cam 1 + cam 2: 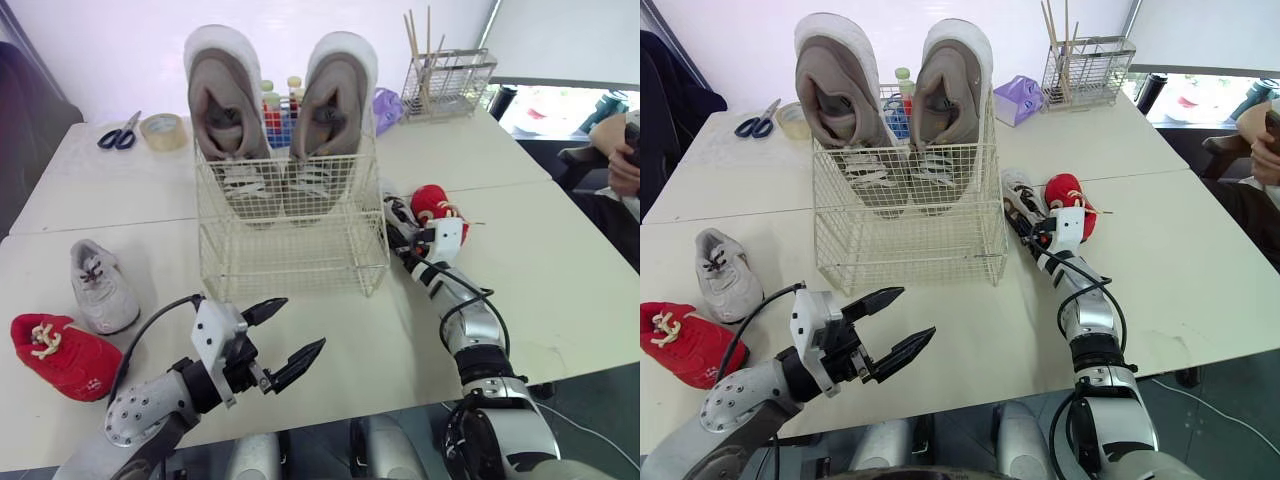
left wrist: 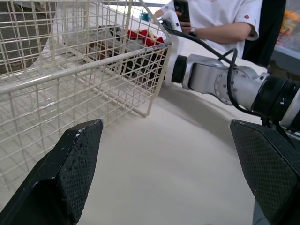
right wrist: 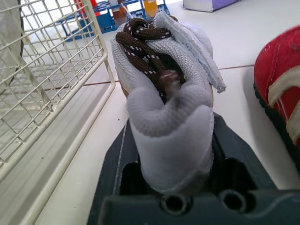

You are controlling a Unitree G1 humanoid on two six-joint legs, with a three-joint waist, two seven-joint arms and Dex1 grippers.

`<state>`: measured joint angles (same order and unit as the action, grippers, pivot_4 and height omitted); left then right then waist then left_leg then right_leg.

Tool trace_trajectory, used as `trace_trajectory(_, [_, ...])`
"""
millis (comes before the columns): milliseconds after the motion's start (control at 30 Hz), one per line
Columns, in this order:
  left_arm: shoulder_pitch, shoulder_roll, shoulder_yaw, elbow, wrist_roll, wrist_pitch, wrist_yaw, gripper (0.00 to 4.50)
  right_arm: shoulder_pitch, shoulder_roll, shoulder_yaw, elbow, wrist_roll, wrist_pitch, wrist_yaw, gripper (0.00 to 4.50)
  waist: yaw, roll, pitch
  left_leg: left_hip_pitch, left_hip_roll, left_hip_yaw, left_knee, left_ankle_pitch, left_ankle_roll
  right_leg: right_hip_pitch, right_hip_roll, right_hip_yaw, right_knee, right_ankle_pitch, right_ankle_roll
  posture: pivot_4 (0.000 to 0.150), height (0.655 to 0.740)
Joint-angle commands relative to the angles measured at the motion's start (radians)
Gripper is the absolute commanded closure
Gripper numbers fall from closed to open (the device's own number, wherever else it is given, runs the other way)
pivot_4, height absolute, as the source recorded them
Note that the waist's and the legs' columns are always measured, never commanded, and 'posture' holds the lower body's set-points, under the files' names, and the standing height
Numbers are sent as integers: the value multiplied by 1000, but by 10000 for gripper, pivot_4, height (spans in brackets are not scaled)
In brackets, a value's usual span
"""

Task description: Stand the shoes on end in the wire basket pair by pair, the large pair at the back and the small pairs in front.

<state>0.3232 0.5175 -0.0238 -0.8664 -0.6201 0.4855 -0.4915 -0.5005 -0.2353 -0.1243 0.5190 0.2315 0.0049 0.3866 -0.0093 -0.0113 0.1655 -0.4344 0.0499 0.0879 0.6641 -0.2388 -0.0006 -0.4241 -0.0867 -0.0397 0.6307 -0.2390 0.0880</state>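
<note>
A cream wire basket (image 1: pixel 290 258) stands mid-table. The large grey-beige pair (image 1: pixel 228 100) stands on end at its back. Just right of the basket, my right gripper (image 1: pixel 403 228) is shut on the heel of a small grey shoe with brown laces (image 3: pixel 164 93), which rests on the table. A small red shoe (image 1: pixel 433 203) lies right beside it. To the basket's left lie another small grey shoe (image 1: pixel 100 285) and a second red shoe (image 1: pixel 60 355). My left gripper (image 1: pixel 303 322) hangs open with nothing in it, low in front of the basket's front left corner.
Behind the basket are a blue rack of bottles (image 1: pixel 278 112), a purple box (image 1: pixel 386 108) and a wire rack with sticks (image 1: pixel 447 80). Scissors (image 1: pixel 120 135) and a tape roll (image 1: pixel 163 130) lie at the back left. A person (image 1: pixel 620 150) sits at the far right.
</note>
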Motion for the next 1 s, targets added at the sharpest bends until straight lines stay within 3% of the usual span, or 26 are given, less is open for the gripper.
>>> trace_trajectory(33, [4,-1,29,-15,-20,-30,-17,0,-28,-111,-50,-68,1,-4,37,33806,4,1,1,0,-1,0,0,0,0,0,-1,0,0,0,0,1500,7400])
trace_trajectory(333, [-52,26,83,39,-84,-9,-61,0,-247,-482,-146,-222,113,127,285,33806,-7,10,6,-2,1,2,-1,0,1,-4,3,1,0,0,0,1500,7400])
trace_trajectory(433, [-60,35,90,41,-114,7,-68,0,-340,-565,-122,-261,167,144,460,33806,-6,10,6,-2,2,0,-2,0,1,-4,5,1,0,0,0,1500,7400])
trace_trajectory(667, [-42,48,170,20,-238,51,-36,0,-536,-753,15,-521,463,585,925,33806,-4,11,7,-2,2,0,-2,0,1,-5,3,2,-1,0,-1,1500,7400])
trace_trajectory(833, [-12,96,281,6,-362,88,-15,0,-567,-798,137,-624,450,550,1192,33806,-5,9,7,-2,2,-1,-2,0,0,-4,-1,-1,-2,-2,-2,1500,7400])
trace_trajectory(900, [16,127,325,3,-342,82,-27,0,-583,-810,200,-628,441,485,1224,33806,-6,9,7,-2,1,0,-2,0,0,-4,-3,0,-2,-2,-2,1500,7400])
trace_trajectory(1000, [56,155,410,-2,-412,89,-25,0,-620,-816,288,-625,491,385,1228,33806,-6,10,8,-2,1,1,-1,-1,1,-5,-4,0,-2,-1,-3,1500,7400])
